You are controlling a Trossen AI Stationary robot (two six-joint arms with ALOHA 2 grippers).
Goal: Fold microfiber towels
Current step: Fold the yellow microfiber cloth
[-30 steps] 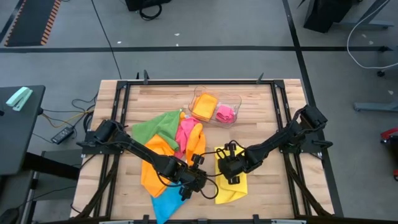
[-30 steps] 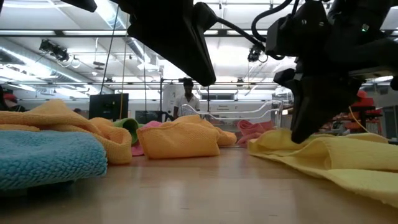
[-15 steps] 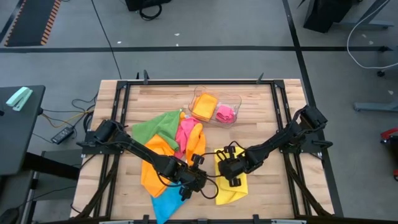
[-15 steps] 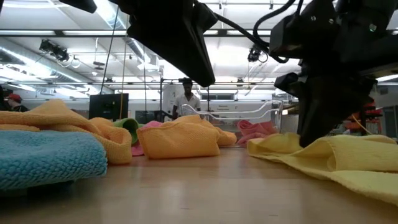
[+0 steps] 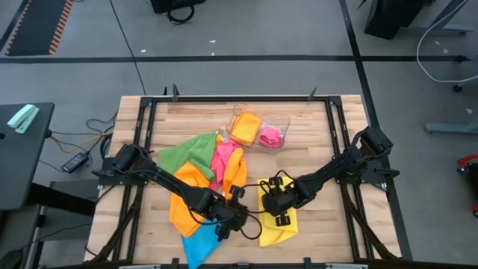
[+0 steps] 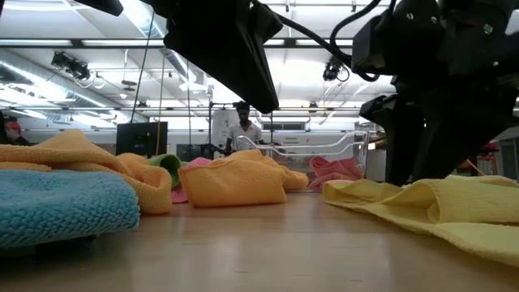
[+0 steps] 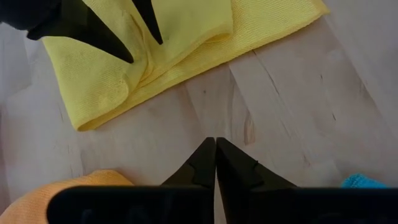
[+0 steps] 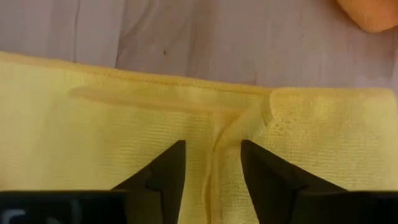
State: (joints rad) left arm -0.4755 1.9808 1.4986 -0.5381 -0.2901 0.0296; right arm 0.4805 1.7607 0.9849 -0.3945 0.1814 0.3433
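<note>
Spanning most of the high view, the bench (image 5: 314,127) carries everything. A heap of towels covers its left-centre: the orange towel (image 5: 183,202) is the biggest, with the green towel (image 5: 187,152) at its 12 o'clock, the pink towel (image 5: 222,161) at its 1 o'clock and the blue towel (image 5: 198,243) at its 6 o'clock, near the front edge. The yellow towel (image 5: 280,228) lies apart at 3 o'clock from the heap, partly folded, with a raised crease across it. At 12 o'clock from the yellow towel sits the tray (image 5: 258,128), with orange and pink cloth inside. The right end effector (image 5: 278,211) stands on the yellow towel, fingers (image 8: 165,177) parted a narrow way either side of the crease, holding nothing. The left end effector (image 5: 230,224) hangs over bare wood between the blue and yellow towels, fingers (image 7: 205,163) pressed together and empty. Beyond the bench, a person (image 6: 242,128) stands far off in the room.
</note>
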